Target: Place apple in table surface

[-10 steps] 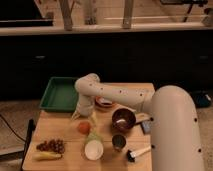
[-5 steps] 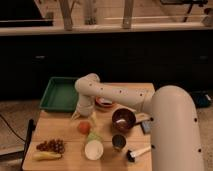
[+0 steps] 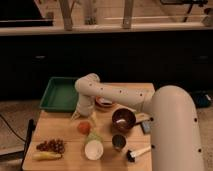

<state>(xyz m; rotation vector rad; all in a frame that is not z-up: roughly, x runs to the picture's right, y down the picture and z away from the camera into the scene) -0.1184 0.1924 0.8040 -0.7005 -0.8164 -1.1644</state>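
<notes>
Just above apple (image 3: pixel 83 127), hand (image 3: pixel 82 116)

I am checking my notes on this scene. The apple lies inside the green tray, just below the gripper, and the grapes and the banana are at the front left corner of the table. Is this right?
Not quite. The camera view shows the apple on the table surface, not inside the green tray. The rest holds: it lies just below the gripper, and the grapes and banana are at the front left corner.

The table surface (image 3: pixel 60 131) carries the apple (image 3: pixel 83 127) under the gripper (image 3: pixel 82 116), grapes (image 3: pixel 51 145), banana (image 3: pixel 46 156), bowl (image 3: pixel 123 120).
</notes>
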